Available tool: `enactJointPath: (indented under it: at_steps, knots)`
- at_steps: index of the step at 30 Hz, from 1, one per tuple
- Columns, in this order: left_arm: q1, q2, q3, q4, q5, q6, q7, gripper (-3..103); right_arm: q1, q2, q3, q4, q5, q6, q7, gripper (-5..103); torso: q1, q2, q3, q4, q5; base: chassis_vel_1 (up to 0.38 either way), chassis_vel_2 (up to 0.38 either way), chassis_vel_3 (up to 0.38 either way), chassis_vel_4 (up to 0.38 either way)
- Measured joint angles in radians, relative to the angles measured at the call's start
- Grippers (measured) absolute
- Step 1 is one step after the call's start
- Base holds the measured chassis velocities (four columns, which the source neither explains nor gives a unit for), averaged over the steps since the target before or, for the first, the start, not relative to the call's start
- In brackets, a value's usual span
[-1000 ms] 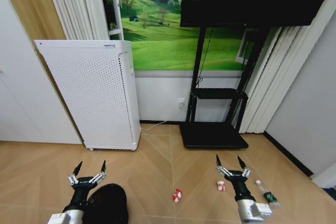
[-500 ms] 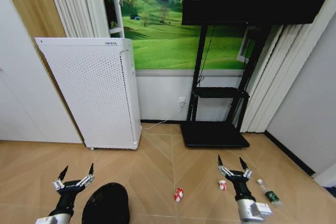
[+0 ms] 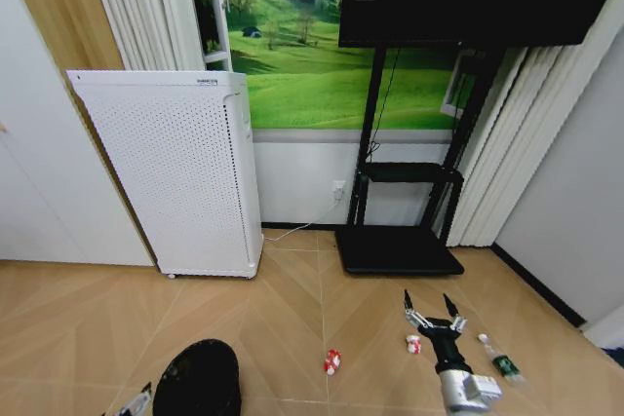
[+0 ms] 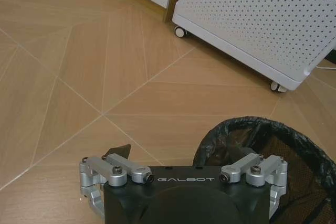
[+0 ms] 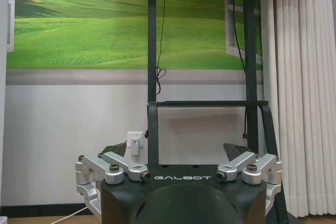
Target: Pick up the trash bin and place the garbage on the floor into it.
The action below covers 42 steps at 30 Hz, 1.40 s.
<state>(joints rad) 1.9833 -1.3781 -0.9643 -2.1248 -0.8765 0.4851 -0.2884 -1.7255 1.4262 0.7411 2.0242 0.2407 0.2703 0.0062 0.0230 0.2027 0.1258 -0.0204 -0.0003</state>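
L claw (image 4: 184, 169) spread wide, bin (image 3: 198, 378) at its 3 o'clock; light, springy mesh, grab rim. R claw (image 3: 427, 313) wide, idle.

Black mesh trash bin (image 3: 198, 379), white perforated appliance (image 3: 175, 172)

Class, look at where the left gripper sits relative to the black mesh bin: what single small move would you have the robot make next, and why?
Probably ease the left gripper toward the trash bin until one finger is inside the rim and one outside. The left wrist view shows the fingers open, low over the floor, with the bin's rim just beside and nothing held. The garbage lies on the floor, so the bin comes first.
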Motion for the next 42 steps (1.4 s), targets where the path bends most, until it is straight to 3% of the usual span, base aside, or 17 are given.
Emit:
enactJointPath:
  at_steps: [5, 7, 9, 11, 12, 14, 15, 17, 18, 19, 24, 26, 28, 30, 32, 42]
  knots:
    - [-0.064, 0.003, 0.024, 0.046, 0.003, 0.044, 0.008, 102, -0.008, -0.002, 0.000, 0.010, 0.000, 0.000, 0.000, 100, 0.000, 0.001, 0.001, -0.0001, 0.0001, 0.000, 0.000, 0.000, 0.000]
    - [-0.088, 0.010, 0.034, 0.069, 0.005, 0.060, 0.009, 100, -0.010, -0.002, 0.001, 0.014, 0.000, 0.001, 0.000, 100, 0.000, 0.001, 0.001, -0.0001, 0.0003, 0.000, 0.000, 0.000, 0.000]
    - [-0.123, 0.024, 0.048, 0.113, 0.003, 0.080, 0.007, 92, -0.015, 0.000, 0.002, 0.018, 0.000, 0.002, -0.001, 100, 0.001, 0.002, 0.001, -0.0001, 0.0003, 0.000, 0.000, 0.000, 0.000]
    - [-0.137, 0.031, 0.052, 0.132, 0.000, 0.084, 0.006, 92, -0.017, 0.001, 0.003, 0.019, 0.000, 0.003, -0.002, 100, 0.001, 0.002, 0.001, -0.0001, 0.0003, 0.000, 0.000, 0.000, 0.000]
    - [-0.153, 0.037, 0.056, 0.153, -0.006, 0.086, 0.004, 81, -0.019, 0.003, 0.003, 0.021, 0.000, 0.004, -0.003, 100, 0.001, 0.002, 0.002, 0.0000, 0.0002, 0.000, 0.000, 0.000, 0.000]
    - [-0.163, 0.041, 0.057, 0.166, -0.009, 0.086, 0.003, 81, -0.021, 0.003, 0.003, 0.023, 0.000, 0.006, -0.004, 100, 0.001, 0.002, 0.002, -0.0001, 0.0002, 0.000, 0.000, 0.000, 0.000]
    - [-0.173, 0.044, 0.059, 0.181, -0.011, 0.085, 0.003, 70, -0.024, 0.005, 0.003, 0.025, 0.000, 0.008, -0.005, 100, 0.001, 0.002, 0.002, -0.0001, 0.0002, 0.000, 0.000, 0.000, 0.000]
    - [-0.178, 0.046, 0.060, 0.189, -0.015, 0.085, 0.005, 70, -0.027, 0.006, 0.002, 0.028, 0.000, 0.009, -0.007, 100, 0.001, 0.002, 0.002, -0.0001, 0.0001, 0.000, 0.000, 0.000, 0.000]
    - [-0.183, 0.048, 0.061, 0.195, -0.018, 0.083, 0.007, 59, -0.030, 0.007, 0.002, 0.031, -0.001, 0.011, -0.009, 100, 0.001, 0.003, 0.002, -0.0001, 0.0003, 0.000, 0.000, 0.000, 0.000]
    - [-0.183, 0.048, 0.061, 0.195, -0.018, 0.083, 0.007, 59, -0.030, 0.007, 0.002, 0.031, -0.001, 0.011, -0.009, 100, 0.001, 0.003, 0.002, -0.0001, 0.0003, 0.000, 0.000, 0.000, 0.000]
    - [-0.192, 0.048, 0.065, 0.214, -0.020, 0.078, 0.017, 38, -0.037, 0.008, 0.003, 0.037, -0.001, 0.017, -0.015, 100, 0.001, 0.003, 0.002, -0.0001, 0.0003, 0.000, 0.000, 0.000, 0.000]
    - [-0.193, 0.047, 0.065, 0.214, -0.019, 0.077, 0.020, 38, -0.037, 0.008, 0.003, 0.037, -0.001, 0.017, -0.016, 100, 0.001, 0.003, 0.002, -0.0001, 0.0003, 0.000, 0.000, 0.000, 0.000]
    - [-0.198, 0.047, 0.066, 0.218, -0.016, 0.073, 0.023, 22, -0.037, 0.006, 0.003, 0.040, 0.000, 0.017, -0.018, 100, 0.001, 0.003, 0.002, -0.0001, 0.0003, 0.000, 0.000, 0.000, 0.000]
    - [-0.200, 0.047, 0.066, 0.219, -0.016, 0.073, 0.025, 22, -0.037, 0.006, 0.003, 0.041, 0.000, 0.017, -0.018, 100, 0.001, 0.004, 0.002, -0.0001, 0.0003, 0.000, 0.000, 0.000, 0.000]
    - [-0.203, 0.048, 0.068, 0.224, -0.014, 0.071, 0.023, 11, -0.037, 0.006, 0.003, 0.041, 0.000, 0.017, -0.019, 100, 0.001, 0.004, 0.002, -0.0001, 0.0003, 0.000, 0.000, 0.000, 0.000]
    - [-0.210, 0.048, 0.069, 0.228, -0.012, 0.064, 0.023, 7, -0.036, 0.006, 0.004, 0.037, 0.001, 0.019, -0.020, 100, 0.001, 0.004, 0.003, -0.0001, 0.0002, 0.000, 0.000, 0.000, 0.000]
